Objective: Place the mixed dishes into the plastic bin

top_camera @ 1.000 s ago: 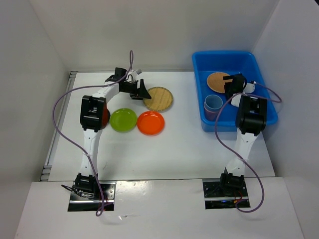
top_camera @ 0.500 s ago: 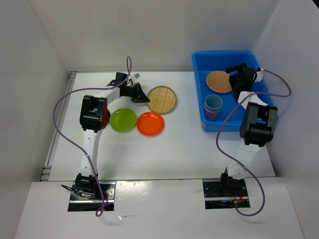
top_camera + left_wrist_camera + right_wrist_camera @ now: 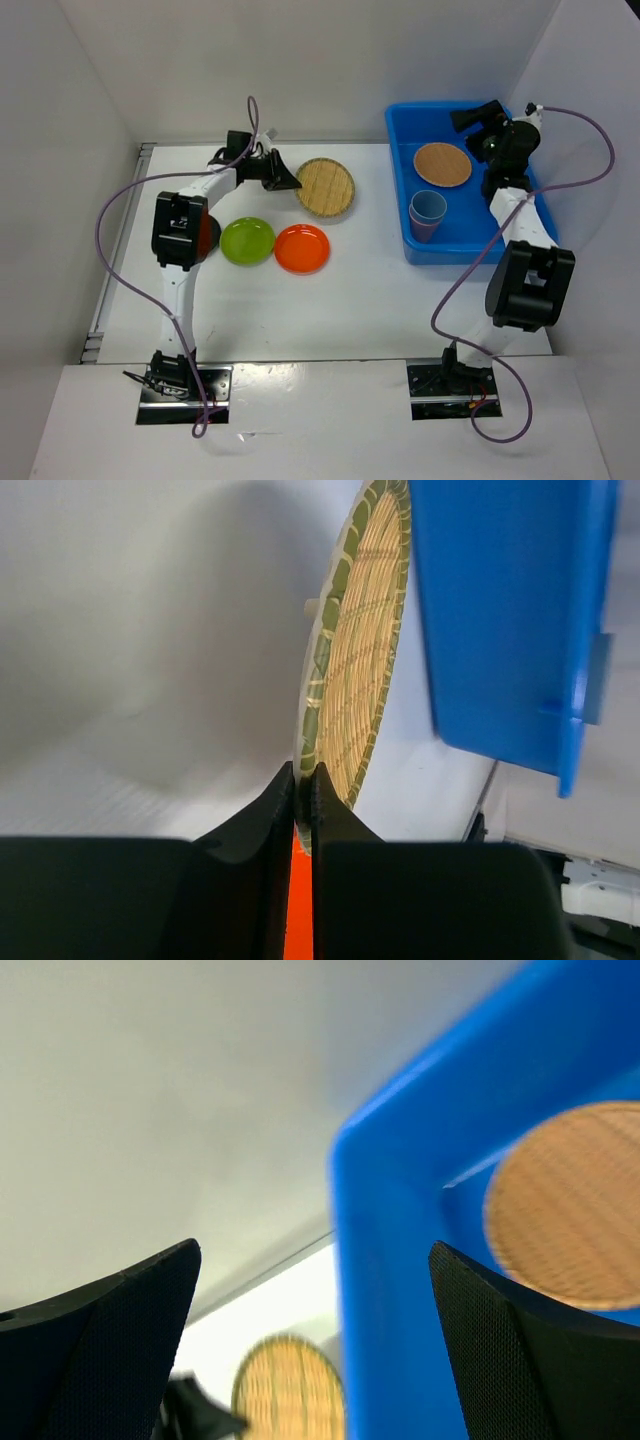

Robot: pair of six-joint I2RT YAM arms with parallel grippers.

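I record the left end effector (image 3: 303, 776) clamped on the woven plate (image 3: 365, 650) at its rim; the blue bin (image 3: 500, 610) lies beyond, right.

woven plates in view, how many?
2. One woven plate lies in the blue bin; the second woven plate is left of the bin, its rim pinched in the left claw. The arms might hide another.
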